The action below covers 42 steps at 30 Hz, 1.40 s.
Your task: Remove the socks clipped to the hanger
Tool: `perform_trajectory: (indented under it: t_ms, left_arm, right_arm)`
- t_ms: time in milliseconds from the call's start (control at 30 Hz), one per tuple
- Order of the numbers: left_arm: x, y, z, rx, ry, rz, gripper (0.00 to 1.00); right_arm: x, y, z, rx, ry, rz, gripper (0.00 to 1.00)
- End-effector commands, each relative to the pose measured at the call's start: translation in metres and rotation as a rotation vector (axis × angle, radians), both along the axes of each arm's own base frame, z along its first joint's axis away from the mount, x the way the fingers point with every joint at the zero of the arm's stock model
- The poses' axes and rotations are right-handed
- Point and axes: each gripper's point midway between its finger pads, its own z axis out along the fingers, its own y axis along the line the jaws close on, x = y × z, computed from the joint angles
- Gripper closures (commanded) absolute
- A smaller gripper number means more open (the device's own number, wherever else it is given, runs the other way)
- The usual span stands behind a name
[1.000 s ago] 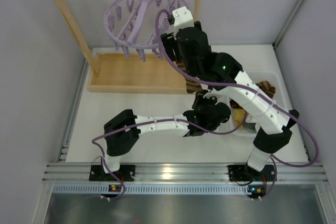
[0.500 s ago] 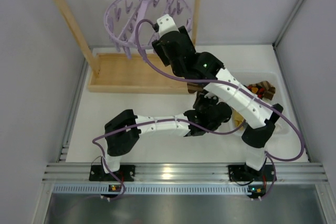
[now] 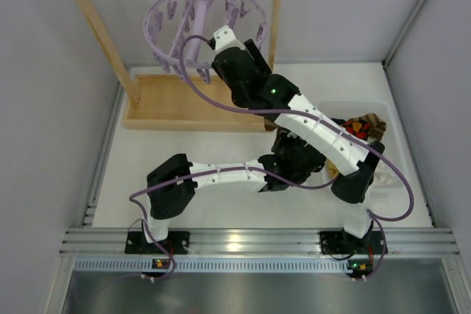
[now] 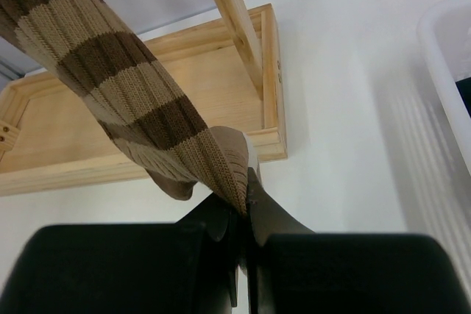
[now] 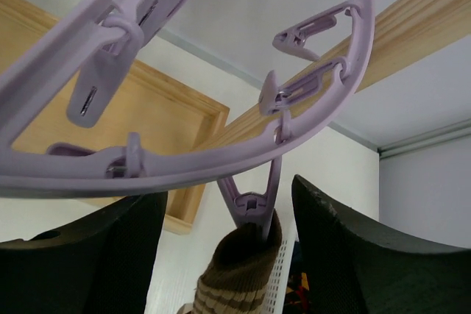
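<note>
The lilac hanger hangs from the wooden rack's top bar. One of its pegs grips the cuff of a brown-and-cream striped sock. My right gripper is open, one finger on each side of that peg, not touching it; from above it sits at the ring's near edge. My left gripper is shut on the lower end of the striped sock, which runs taut up and to the left. From above, the left gripper lies under the right arm, and the sock is mostly hidden.
The wooden rack has a tray base and an upright post close to the sock. A white bin at the right holds loose socks. Empty pegs dangle around the ring.
My right arm has come down a little and turned at the peg holding the striped sock. The left arm has stayed put.
</note>
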Motion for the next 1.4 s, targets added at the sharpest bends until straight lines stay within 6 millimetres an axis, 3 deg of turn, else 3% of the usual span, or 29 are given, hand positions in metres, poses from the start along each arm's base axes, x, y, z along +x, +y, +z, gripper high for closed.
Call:
perform_trajectory:
  t_ms: [0,300,567,667,733,800,1000,1033,1100,1133,1167,1233,1300,1333,1367]
  left_arm:
    - [-0.005,-0.007,0.018,-0.056,-0.013,-0.022,1.0]
    - [-0.006,-0.006,0.017,-0.063,-0.01,-0.025,1.0]
    - [-0.005,-0.006,0.01,-0.051,-0.007,-0.017,1.0]
    - [-0.005,-0.006,0.006,-0.049,-0.003,-0.017,1.0]
    - [-0.004,-0.004,0.005,-0.052,-0.003,-0.012,1.0]
    - [-0.003,0.0,0.004,-0.055,-0.001,-0.007,1.0]
    - [0.004,0.031,-0.005,-0.088,0.015,0.027,1.0]
    - [0.002,0.035,0.003,-0.111,0.014,0.019,1.0]
    - [-0.006,0.038,-0.006,-0.109,0.053,-0.043,1.0]
    - [-0.011,0.043,0.008,-0.167,0.05,-0.058,1.0]
    - [-0.018,0.05,-0.003,-0.16,0.074,-0.082,1.0]
    - [-0.029,0.059,0.001,-0.234,0.085,-0.105,1.0]
    - [-0.042,0.075,0.006,-0.293,0.098,-0.14,1.0]
    - [-0.046,0.083,-0.002,-0.29,0.109,-0.143,1.0]
    - [-0.05,0.09,0.009,-0.326,0.099,-0.154,1.0]
  right_arm:
    - [0.015,-0.008,0.008,0.016,-0.046,-0.053,0.35]
    - [0.026,-0.008,0.006,0.002,-0.069,-0.069,0.43]
    - [0.02,0.005,0.014,0.014,-0.1,-0.047,0.53]
    - [0.016,0.01,0.016,0.014,-0.109,-0.041,0.69]
    - [0.016,0.011,0.015,0.018,-0.109,-0.038,0.85]
    - [0.016,0.013,0.015,0.014,-0.106,-0.032,0.87]
    - [0.015,0.028,0.012,0.063,-0.083,0.028,0.88]
    - [0.015,0.032,0.011,0.083,-0.075,0.041,0.88]
    - [0.013,0.043,0.009,0.117,-0.06,0.091,0.88]
    - [0.012,0.047,0.01,0.138,-0.058,0.105,0.88]
    - [0.013,0.05,0.009,0.147,-0.053,0.113,0.88]
    - [0.014,0.06,0.007,0.173,-0.043,0.142,0.88]
    - [0.015,0.067,0.007,0.193,-0.04,0.157,0.87]
    - [0.015,0.068,0.009,0.205,-0.043,0.158,0.87]
    - [0.015,0.07,0.011,0.217,-0.046,0.162,0.86]
